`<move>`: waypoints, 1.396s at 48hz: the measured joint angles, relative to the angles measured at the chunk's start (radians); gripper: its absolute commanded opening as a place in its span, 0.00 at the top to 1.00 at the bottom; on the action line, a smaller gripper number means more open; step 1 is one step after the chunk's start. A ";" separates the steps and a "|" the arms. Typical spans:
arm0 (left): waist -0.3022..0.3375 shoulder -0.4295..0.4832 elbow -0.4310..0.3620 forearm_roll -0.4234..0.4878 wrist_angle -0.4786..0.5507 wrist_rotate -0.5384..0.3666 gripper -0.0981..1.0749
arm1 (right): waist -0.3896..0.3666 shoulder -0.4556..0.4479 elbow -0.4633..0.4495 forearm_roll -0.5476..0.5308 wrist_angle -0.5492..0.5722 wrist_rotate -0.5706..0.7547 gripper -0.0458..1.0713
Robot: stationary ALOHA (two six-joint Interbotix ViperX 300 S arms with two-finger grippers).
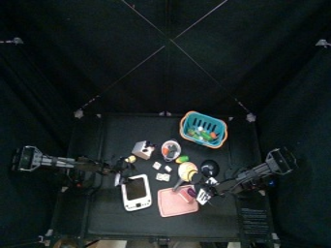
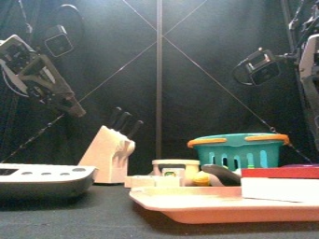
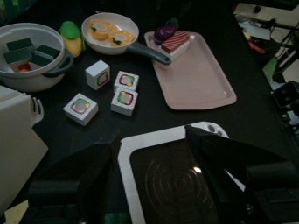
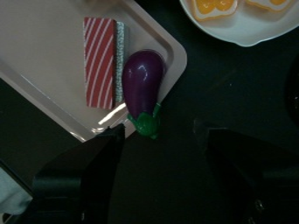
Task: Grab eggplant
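Right end effector point(image 4: 158, 153) jaws spread wide, nothing between them, hanging above the eggplant point(image 4: 143, 87). Eggplant is purple with a green stem, lying on the rim of the pink tray point(image 4: 47, 52), stem end over the tray's edge toward the dark counter point(image 4: 233, 96); just beside it on the tray is a red-and-white striped block point(image 4: 101, 61). A white frying pan with yellow-orange food sits near, across a strip of counter. Left end effector point(image 3: 163, 166) jaws apart, empty, over a toy cooktop with a dark top point(image 3: 176, 179). Left wrist view also shows the tray point(image 3: 198, 74) with the eggplant point(image 3: 169, 33) at its far end, small boxed items point(image 3: 100, 92) on the counter, the frying pan of yellow-orange food, and a grey pot point(image 3: 30, 57). Front view: knife block point(image 2: 110, 149), teal basket point(image 2: 237, 149), right arm point(image 2: 305, 65) raised high at the right, left arm point(image 2: 37, 75) raised at the left.
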 measured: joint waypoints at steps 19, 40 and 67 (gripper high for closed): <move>0.000 0.003 0.000 -0.002 0.000 0.000 0.11 | 0.015 0.121 -0.035 -0.031 -0.023 -0.009 0.11; 0.000 0.003 0.002 0.000 0.000 0.000 0.11 | 0.014 0.147 -0.035 -0.064 -0.025 -0.005 0.11; 0.000 0.003 0.003 -0.002 0.000 0.000 0.11 | 0.014 0.167 -0.051 -0.066 -0.023 -0.011 0.23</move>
